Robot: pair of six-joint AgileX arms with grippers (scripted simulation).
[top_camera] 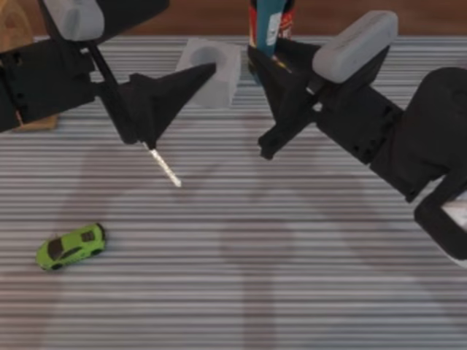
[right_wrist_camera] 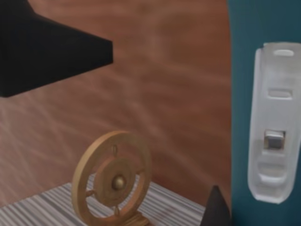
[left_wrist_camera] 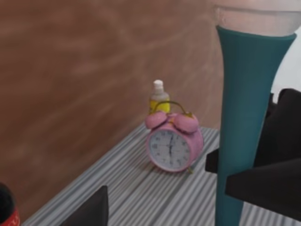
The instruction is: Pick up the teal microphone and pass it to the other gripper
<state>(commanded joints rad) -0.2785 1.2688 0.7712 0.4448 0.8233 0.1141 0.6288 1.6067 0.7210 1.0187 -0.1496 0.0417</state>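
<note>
The teal microphone (top_camera: 267, 29) hangs upright above the table's back edge, white-grey head up (left_wrist_camera: 244, 103). My right gripper (top_camera: 260, 64) is shut on its handle. In the left wrist view one right finger (left_wrist_camera: 263, 188) crosses in front of the handle and the other shows behind it. The white button patch (right_wrist_camera: 275, 122) is at the right edge of the right wrist view, next to my right fingertip (right_wrist_camera: 214, 209). My left gripper (top_camera: 203, 74) stands open just left of the microphone. Its one visible finger (left_wrist_camera: 91, 209) is well apart from the handle, and another of its fingers (right_wrist_camera: 47, 47) juts into the right wrist view.
A dark sauce bottle (top_camera: 287, 18) stands behind the microphone. A grey block (top_camera: 222, 55) lies under my left gripper, with a thin white stick (top_camera: 165, 168) nearby. A green toy car (top_camera: 71, 246) sits front left. Pink alarm clock (left_wrist_camera: 173, 146), yellow bottle (left_wrist_camera: 159, 96), wooden wheel (right_wrist_camera: 113, 179).
</note>
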